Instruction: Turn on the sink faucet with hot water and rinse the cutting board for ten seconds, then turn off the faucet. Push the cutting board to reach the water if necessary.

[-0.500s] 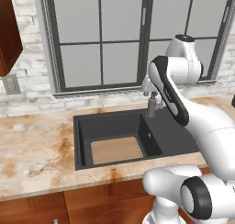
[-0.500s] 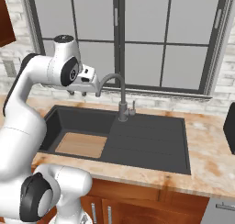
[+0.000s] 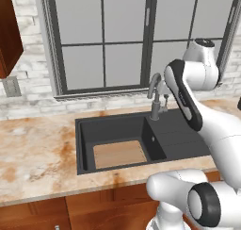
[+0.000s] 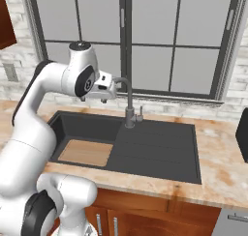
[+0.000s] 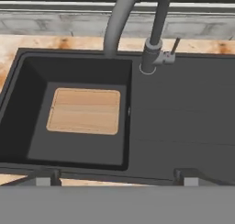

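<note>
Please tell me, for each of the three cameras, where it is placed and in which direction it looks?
Left base view: behind the arm's left, facing forward and down at the sink; arm rises lower right.
Right base view: behind its right, same sink; arm lower left, gripper near the sink faucet.
Hand view: on the hand, looking down at the cutting board; finger tips at bottom.
All share sink, faucet and board.

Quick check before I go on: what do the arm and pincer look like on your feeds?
The arm is glossy white, rounded segments with dark grey joint rings and caps. The pincer has two small dark grey finger tips; its body is white. No cables visible.
</note>
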You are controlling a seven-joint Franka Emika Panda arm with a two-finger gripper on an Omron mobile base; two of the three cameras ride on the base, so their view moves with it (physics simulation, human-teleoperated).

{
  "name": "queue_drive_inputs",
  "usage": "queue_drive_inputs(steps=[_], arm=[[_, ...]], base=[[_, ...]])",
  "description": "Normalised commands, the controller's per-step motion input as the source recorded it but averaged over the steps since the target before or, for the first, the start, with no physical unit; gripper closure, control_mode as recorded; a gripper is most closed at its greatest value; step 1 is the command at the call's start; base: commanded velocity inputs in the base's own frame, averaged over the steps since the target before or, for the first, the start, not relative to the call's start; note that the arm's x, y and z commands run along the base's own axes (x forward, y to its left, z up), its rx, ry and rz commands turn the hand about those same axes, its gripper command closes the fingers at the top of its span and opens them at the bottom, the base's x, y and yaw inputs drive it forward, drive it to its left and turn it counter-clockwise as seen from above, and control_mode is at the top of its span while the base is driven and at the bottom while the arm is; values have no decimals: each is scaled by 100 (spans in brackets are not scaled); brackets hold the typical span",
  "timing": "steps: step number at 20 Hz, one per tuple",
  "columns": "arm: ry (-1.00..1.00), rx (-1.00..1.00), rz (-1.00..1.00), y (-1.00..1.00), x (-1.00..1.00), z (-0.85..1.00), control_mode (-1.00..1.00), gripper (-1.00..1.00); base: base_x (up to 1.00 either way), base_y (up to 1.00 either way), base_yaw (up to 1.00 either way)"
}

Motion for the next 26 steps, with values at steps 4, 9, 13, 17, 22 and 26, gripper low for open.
queue_drive_inputs(steps=[4,9,13,17,22,26], arm=[[-25,0,0,-61,0,-20,-100,-100],[-27,0,0,-57,0,-30,-100,-100],[-23,0,0,-51,0,-31,-100,-100],[-18,1,0,-36,0,-23,-100,-100],[-14,1,0,-30,7,-19,-100,-100],[-9,0,0,-26,23,-13,-100,-100]], base=[[0,0,0],[0,0,0],[0,0,0],[0,0,0],[0,0,0],[0,0,0]])
